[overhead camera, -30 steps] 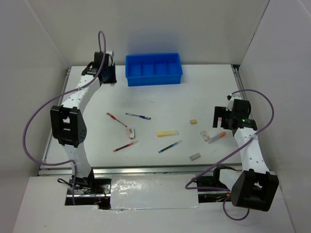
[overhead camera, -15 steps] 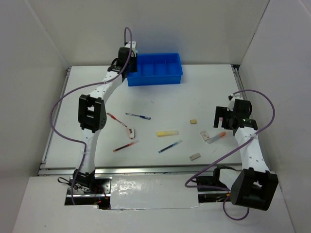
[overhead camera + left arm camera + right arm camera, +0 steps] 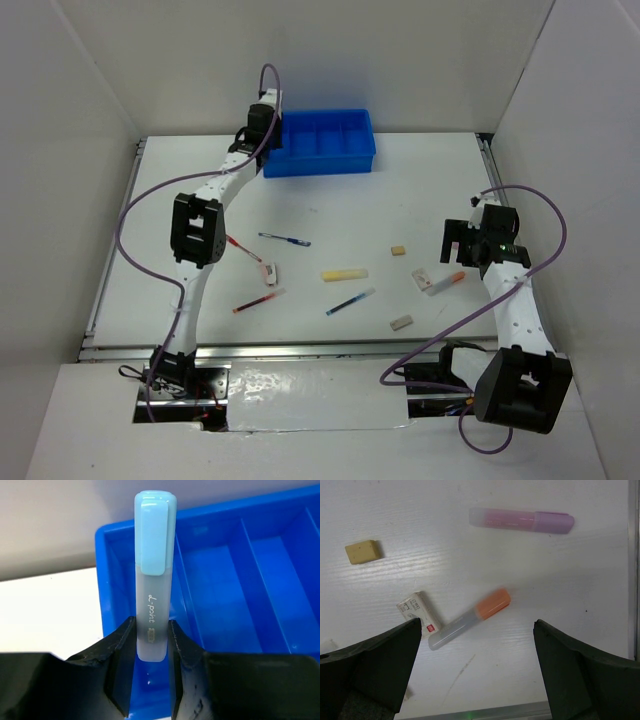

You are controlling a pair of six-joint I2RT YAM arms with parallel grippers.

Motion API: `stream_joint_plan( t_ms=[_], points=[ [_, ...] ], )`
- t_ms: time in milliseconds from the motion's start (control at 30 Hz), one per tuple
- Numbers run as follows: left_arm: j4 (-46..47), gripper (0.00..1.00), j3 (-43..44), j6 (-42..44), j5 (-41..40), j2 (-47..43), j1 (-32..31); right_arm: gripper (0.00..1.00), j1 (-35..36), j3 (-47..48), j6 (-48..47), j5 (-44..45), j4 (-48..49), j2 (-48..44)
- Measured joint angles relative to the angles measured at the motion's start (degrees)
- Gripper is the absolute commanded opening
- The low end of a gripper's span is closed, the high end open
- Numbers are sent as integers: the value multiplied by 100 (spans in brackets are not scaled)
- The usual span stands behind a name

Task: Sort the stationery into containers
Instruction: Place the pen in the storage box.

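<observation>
My left gripper (image 3: 262, 128) is at the left end of the blue four-compartment tray (image 3: 318, 160). In the left wrist view it (image 3: 151, 630) is shut on a light-blue-capped marker (image 3: 152, 595), held over the tray's leftmost compartment (image 3: 116, 570). My right gripper (image 3: 455, 243) is open and empty (image 3: 476, 665) above an orange-tipped marker (image 3: 470, 617), a white eraser (image 3: 418, 614), a beige eraser (image 3: 363, 551) and a purple marker (image 3: 522, 520). The orange-tipped marker (image 3: 446, 282) lies just in front of that gripper.
On the table lie a red pen (image 3: 240, 247), a blue pen (image 3: 285, 239), a pale yellow bar (image 3: 344, 273), a second blue pen (image 3: 349, 301), a second red pen (image 3: 259, 300), a small white eraser (image 3: 268, 270) and a pale eraser (image 3: 401, 322). White walls enclose the table.
My left arm has swung right from the back left corner to the tray's left end, still holding the marker. The right arm has not moved.
</observation>
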Motion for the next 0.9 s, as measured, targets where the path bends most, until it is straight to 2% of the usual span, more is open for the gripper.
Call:
stream_joint_plan(
  t_ms=[100, 267, 367, 433, 500, 667, 700, 833, 900],
  points=[
    [140, 36, 15, 59, -68, 26, 0, 99, 0, 2, 0, 0, 0, 0],
    [197, 42, 26, 37, -103, 153, 0, 99, 0, 2, -15, 17, -2, 0],
    [188, 49, 26, 24, -101, 221, 0, 99, 0, 2, -28, 24, -4, 0],
    [188, 57, 26, 4, -103, 238, 0, 99, 0, 42, -59, 37, -44, 20],
    [192, 60, 28, -39, -105, 238, 0, 99, 0, 109, -96, 42, -79, 55],
    [179, 61, 116, -103, -103, 236, 0, 98, -2, 376, -385, 15, -223, 90],
    [166, 65, 127, -101, -87, 208, 0, 97, -4, 444, -527, -15, -267, 83],
    [-212, 84, -83, 155, 616, -302, 15, 91, -35, 673, -1399, -219, -643, -31],
    [-492, 85, -518, 422, 1250, -957, 31, 90, -50, 813, -1996, -339, -960, -87]
  ],
)
